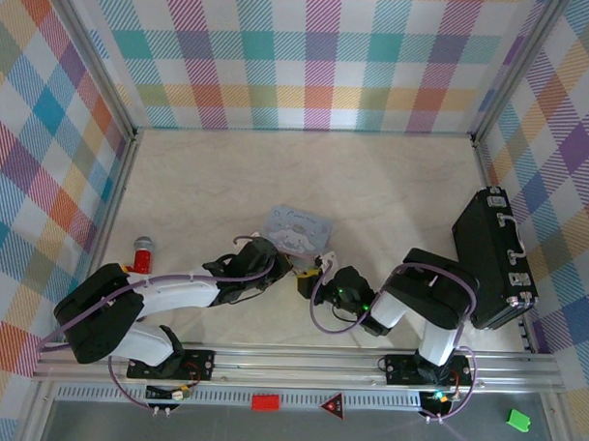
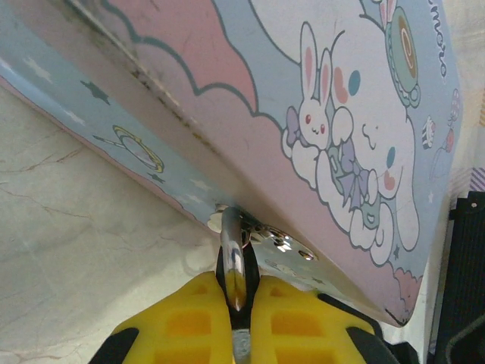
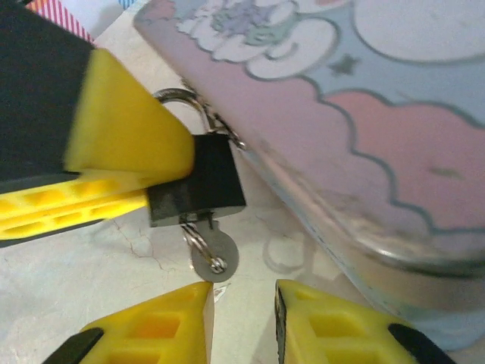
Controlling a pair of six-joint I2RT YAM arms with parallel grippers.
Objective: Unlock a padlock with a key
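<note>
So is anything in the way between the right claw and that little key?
Nothing visible does. The key hangs under the padlock, and the open right claw sits just short of it, only bare table between. The tin lies alongside.

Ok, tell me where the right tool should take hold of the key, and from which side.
Grip the round flat head of the key, which hangs free below the padlock. The left tool clamps the shackle from one side and the tin sits close on the other. Come from below, where the open right tool sits, probably turned so its fingers meet the flat faces.
</note>
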